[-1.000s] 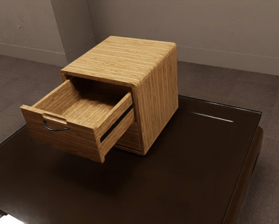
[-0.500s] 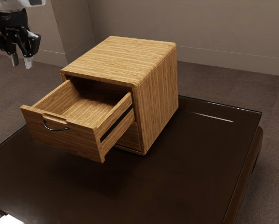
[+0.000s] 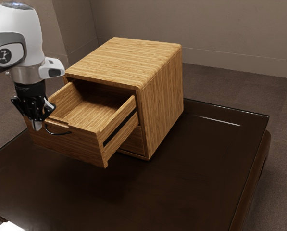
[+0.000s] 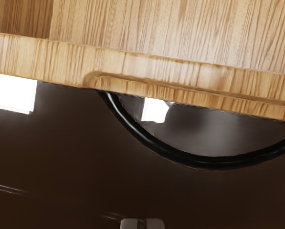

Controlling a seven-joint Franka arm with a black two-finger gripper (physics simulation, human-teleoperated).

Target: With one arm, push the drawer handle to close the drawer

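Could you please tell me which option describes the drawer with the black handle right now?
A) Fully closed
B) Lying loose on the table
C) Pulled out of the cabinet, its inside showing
C: the drawer juts out from the cabinet, with its inside in sight and its curved black handle on the front.

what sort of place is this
Probably a plain indoor room, perhaps an office, rendered in simulation: bare walls with a baseboard, a carpet-like floor, and a wooden drawer unit on a dark, glossy table.
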